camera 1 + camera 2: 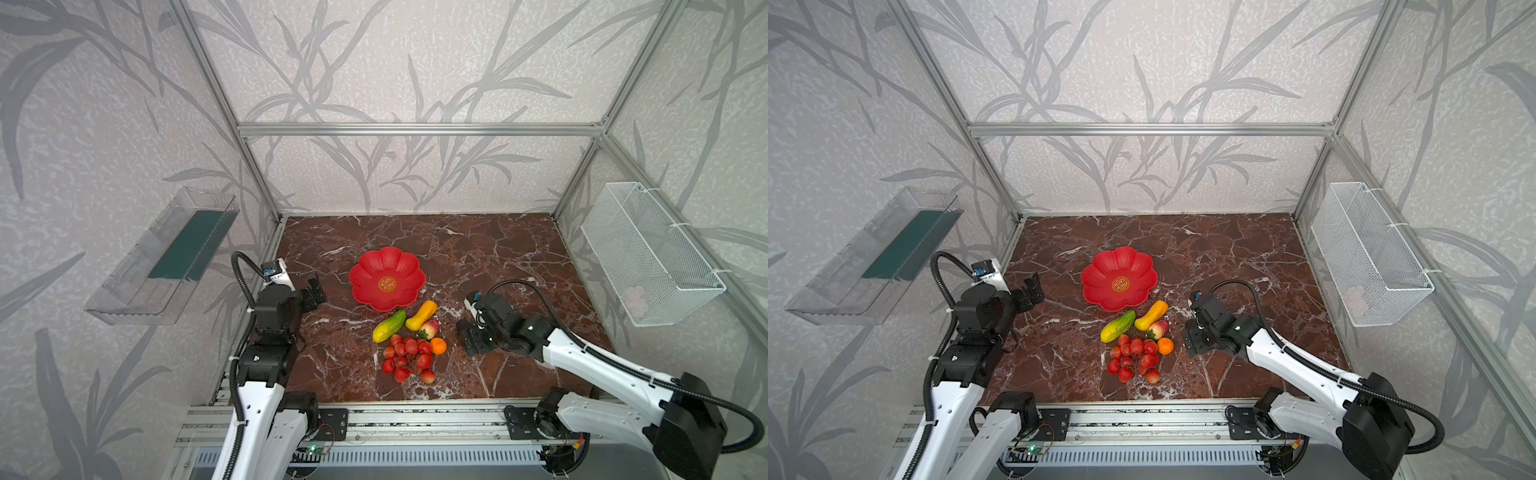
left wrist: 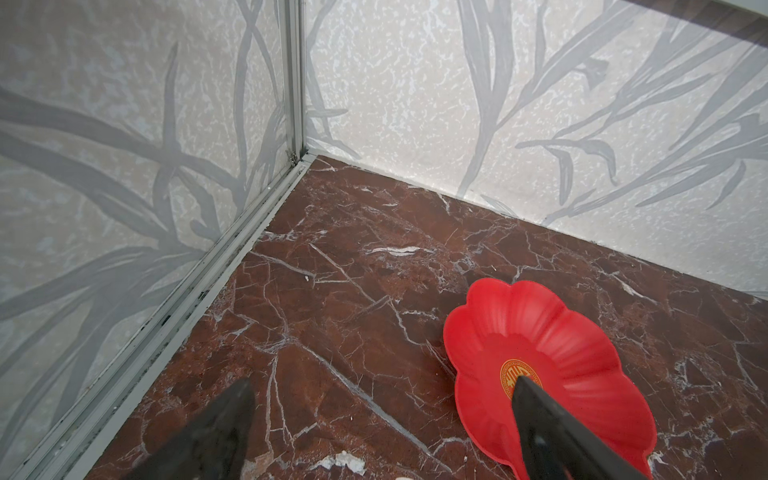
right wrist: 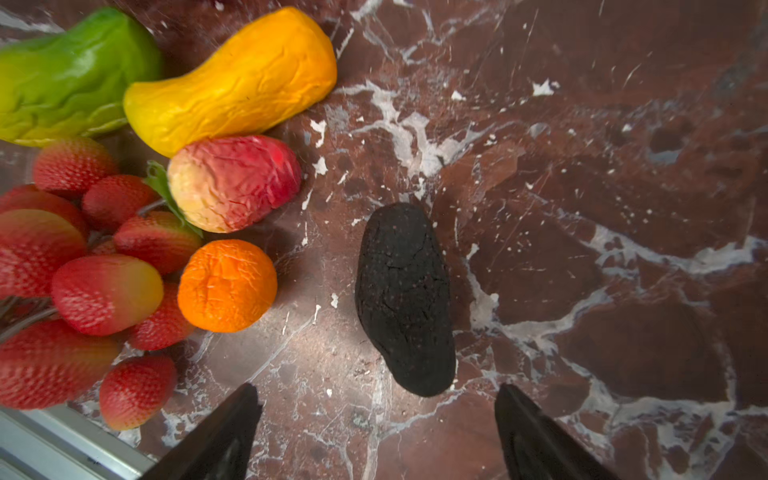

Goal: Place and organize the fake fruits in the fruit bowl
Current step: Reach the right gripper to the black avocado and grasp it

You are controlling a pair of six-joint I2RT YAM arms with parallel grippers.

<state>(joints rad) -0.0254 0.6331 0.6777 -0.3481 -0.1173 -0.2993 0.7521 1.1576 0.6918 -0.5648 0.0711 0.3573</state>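
The red scalloped fruit bowl (image 1: pixel 387 279) (image 1: pixel 1119 279) (image 2: pixel 548 353) lies empty on the marble table. In front of it lie the fake fruits: a green-yellow cucumber piece (image 1: pixel 389 326), a yellow-orange gourd (image 1: pixel 422 315), an apple (image 1: pixel 431 329), a small orange (image 1: pixel 438 345) and a bunch of red berries (image 1: pixel 408 357). A dark avocado (image 3: pixel 405 299) lies apart from the pile, just ahead of my right gripper (image 3: pixel 377 388) (image 1: pixel 467 338), which hovers low and open over it; both top views hide it. My left gripper (image 2: pixel 382 382) (image 1: pixel 314 291) is open and empty, left of the bowl.
A clear plastic tray (image 1: pixel 162 257) hangs on the left wall and a white wire basket (image 1: pixel 648 253) on the right wall. Aluminium frame posts stand at the corners, and a rail (image 1: pixel 374 415) runs along the table's front edge.
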